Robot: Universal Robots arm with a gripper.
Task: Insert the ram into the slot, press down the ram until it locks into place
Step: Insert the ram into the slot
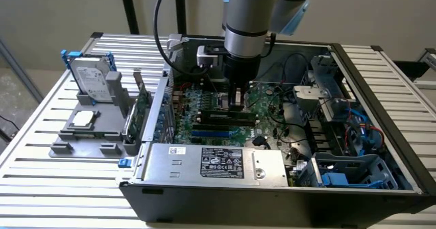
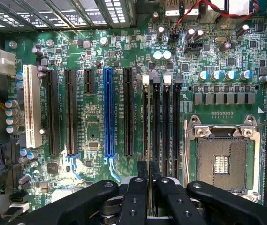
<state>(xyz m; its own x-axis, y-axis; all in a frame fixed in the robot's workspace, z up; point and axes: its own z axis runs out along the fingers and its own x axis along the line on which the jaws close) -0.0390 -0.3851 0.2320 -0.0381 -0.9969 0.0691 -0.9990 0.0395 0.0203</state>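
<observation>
Exterior view: your gripper (image 1: 237,105) is hanging at the frame's centre, its fingers (image 2: 140,192) pinching nearly together on the ram (image 1: 221,117), which is standing in its motherboard (image 2: 95,129) slot.

The gripper (image 2: 148,166) covers the ends of the 4 memory slots (image 2: 161,122). The arm (image 1: 248,15) is cut off by the exterior view's upper edge. The board print (image 2: 94,123) is too small to read.

Gripper (image 2: 148,165): over one end of the black memory slots (image 2: 161,117).
Motherboard (image 2: 100,56): green, carrying blue slot (image 2: 108,112), white slot (image 2: 30,105), processor socket (image 2: 221,161).
</observation>
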